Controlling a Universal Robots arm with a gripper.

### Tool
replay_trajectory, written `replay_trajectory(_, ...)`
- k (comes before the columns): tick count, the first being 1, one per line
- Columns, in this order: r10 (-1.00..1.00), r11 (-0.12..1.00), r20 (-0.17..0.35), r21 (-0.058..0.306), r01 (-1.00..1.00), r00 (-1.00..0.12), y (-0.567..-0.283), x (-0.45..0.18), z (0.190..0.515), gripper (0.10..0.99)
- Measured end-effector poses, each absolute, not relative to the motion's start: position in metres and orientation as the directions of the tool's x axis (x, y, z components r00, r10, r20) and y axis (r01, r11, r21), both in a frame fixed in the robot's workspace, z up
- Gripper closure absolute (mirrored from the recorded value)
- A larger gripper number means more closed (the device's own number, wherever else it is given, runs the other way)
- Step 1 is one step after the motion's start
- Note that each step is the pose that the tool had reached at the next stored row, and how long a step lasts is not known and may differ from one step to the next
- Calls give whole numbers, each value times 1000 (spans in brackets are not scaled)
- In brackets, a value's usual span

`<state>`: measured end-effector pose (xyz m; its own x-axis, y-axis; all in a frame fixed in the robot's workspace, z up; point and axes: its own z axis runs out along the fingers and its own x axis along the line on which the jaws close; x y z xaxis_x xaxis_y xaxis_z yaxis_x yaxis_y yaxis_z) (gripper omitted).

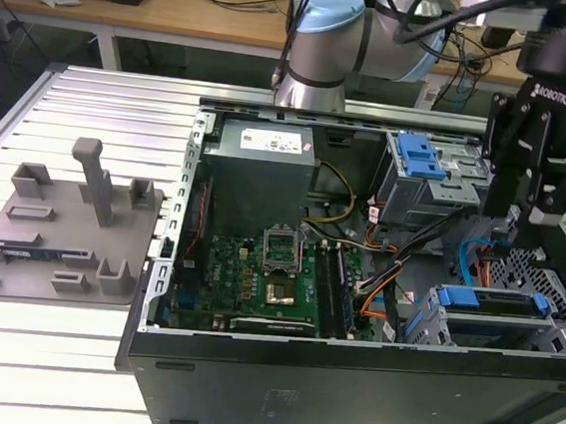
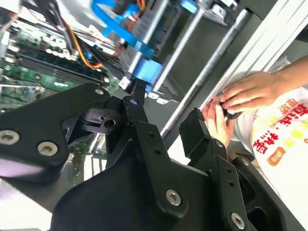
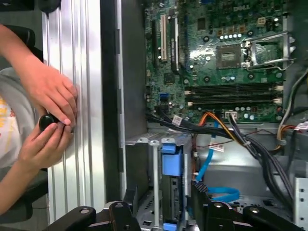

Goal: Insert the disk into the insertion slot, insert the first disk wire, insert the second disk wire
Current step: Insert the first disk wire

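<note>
The black hand [image 2: 163, 113] is close in the foreground, its two fingers [image 2: 144, 139] apart with nothing between them. Just beyond the fingertips is a blue plastic tab [image 2: 147, 70] by grey metal rails [image 2: 179, 48]. A blue cable [image 2: 113, 21] and an orange cable [image 2: 79, 48] run farther in, beside the green circuit board [image 2: 29, 72]. Outside the dark case wall [image 2: 207, 53], at the ridged tabletop [image 2: 274, 29], a person's hands [image 2: 248, 91] pinch a small dark object [image 2: 232, 114]. The shirt [image 2: 284, 139] is white with orange print.

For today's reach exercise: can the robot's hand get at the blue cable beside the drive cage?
Likely yes: the case lies open, the hand hovers just above, and nothing covers the blue cable.
</note>
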<state>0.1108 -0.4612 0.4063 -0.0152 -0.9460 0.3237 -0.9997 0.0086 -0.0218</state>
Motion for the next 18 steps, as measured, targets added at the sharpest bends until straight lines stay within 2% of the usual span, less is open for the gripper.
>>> replay_trajectory(6, -946, 9, 325, -21, -1000, -15, -447, 152, 403, 525)
replay_trajectory(10, -939, 9, 343, -15, -1000, -14, -440, 179, 399, 525)
replay_trajectory(15, -931, 98, 352, -16, -995, -97, -439, 180, 394, 525)
replay_trajectory(18, -930, 98, 354, -18, -995, -98, -429, 178, 390, 525)
